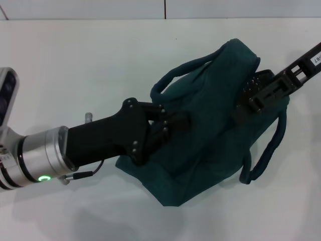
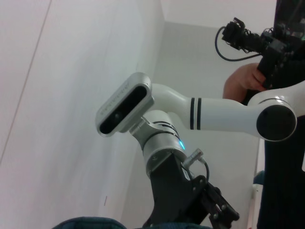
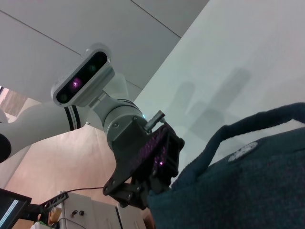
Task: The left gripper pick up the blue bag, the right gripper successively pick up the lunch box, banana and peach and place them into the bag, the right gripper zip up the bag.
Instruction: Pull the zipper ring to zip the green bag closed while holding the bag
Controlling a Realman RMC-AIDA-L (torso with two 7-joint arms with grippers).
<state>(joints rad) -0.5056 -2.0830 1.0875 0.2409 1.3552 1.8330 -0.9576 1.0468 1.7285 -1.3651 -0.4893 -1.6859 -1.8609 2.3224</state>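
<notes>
Teal bag (image 1: 210, 125) on white table (image 1: 75, 65), left gripper (image 1: 173, 125) clamped on it, right gripper (image 1: 253, 98) state unclear.

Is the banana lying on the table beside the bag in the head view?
No. Only the bag lies on the table, with both grippers at it; no banana shows.

Even, bright light from overhead falls on the white table (image 1: 75, 65), which shows mild glare and only soft, faint shadows under the bag (image 1: 215, 125). The bag's dark fabric swallows detail. In the right wrist view, pale blurred shadows lie on the tabletop; the background there looks slightly out of focus, perhaps from closeness.
</notes>
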